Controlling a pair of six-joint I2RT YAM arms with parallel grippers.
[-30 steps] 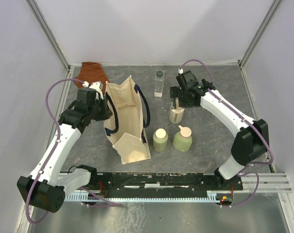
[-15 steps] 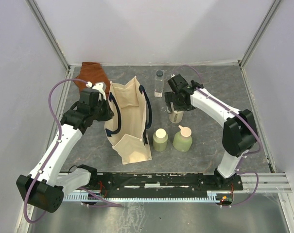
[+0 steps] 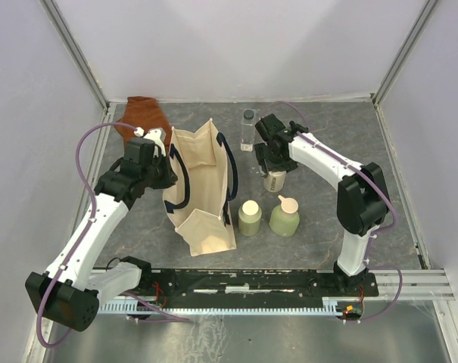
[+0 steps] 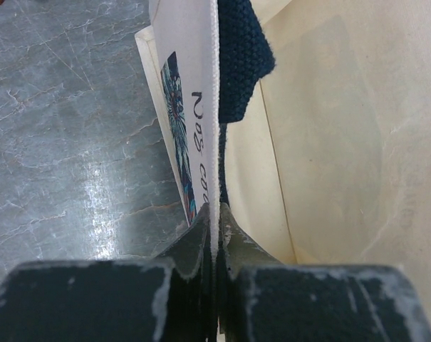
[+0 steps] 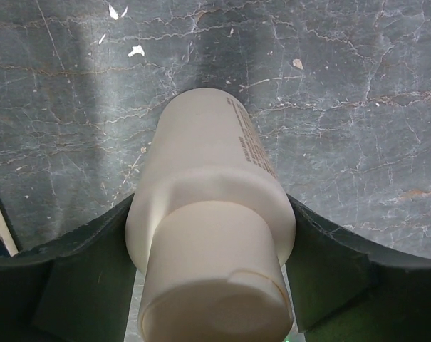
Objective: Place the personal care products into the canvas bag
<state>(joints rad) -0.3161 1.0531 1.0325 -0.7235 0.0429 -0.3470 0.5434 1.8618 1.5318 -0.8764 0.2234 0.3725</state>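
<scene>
Overhead, the left gripper (image 3: 165, 157) sits at the left rim of the canvas bag (image 3: 206, 198), an upright cream tote with an open mouth and navy handles (image 3: 227, 162). Right of the bag, the right gripper (image 3: 272, 168) is on the cream bottle (image 3: 275, 182). The pale green bottles (image 3: 250, 219) stand nearer, the slim clear bottle (image 3: 247, 133) farther. Left wrist: jaws pressed together, pinching the bag's woven wall edge. Right wrist: dark fingers (image 5: 80, 249) touch both sides of the smooth, round-shouldered bottle, upright on the veined grey table (image 5: 357, 85).
</scene>
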